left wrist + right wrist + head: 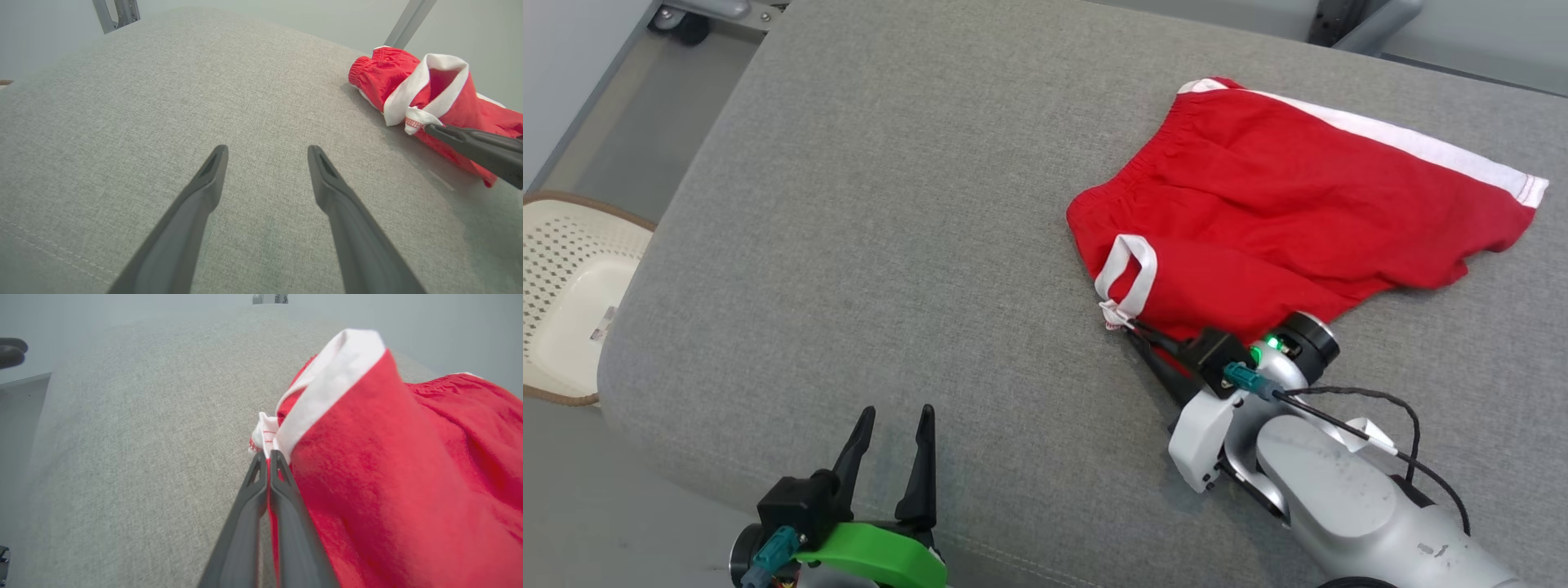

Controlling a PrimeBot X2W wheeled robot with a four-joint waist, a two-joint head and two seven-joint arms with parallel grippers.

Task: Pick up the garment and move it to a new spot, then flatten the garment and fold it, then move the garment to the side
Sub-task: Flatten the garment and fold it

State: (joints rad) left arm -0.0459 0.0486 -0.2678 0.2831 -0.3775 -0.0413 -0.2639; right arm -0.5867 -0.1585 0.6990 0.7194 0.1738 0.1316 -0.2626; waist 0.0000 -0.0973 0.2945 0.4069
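step: pick-up, grasp looks made | right gripper (1131,325) clamped on garment (1274,204) corner (rest lies beyond its tips) | left gripper (897,418) spread, empty, well apart | next: lift clear, carry to new spot

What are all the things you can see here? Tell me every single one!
shorts: one, red with white trim, on the far right part of the padded surface
padded surface: one, grey fabric, under the shorts
basket: one, cream with a brown rim, low down at the left of the surface
wheel: one, dark, beyond the far left corner
left gripper: one, dark, open, over the near edge
right gripper: one, dark, shut on the shorts' white-trimmed corner
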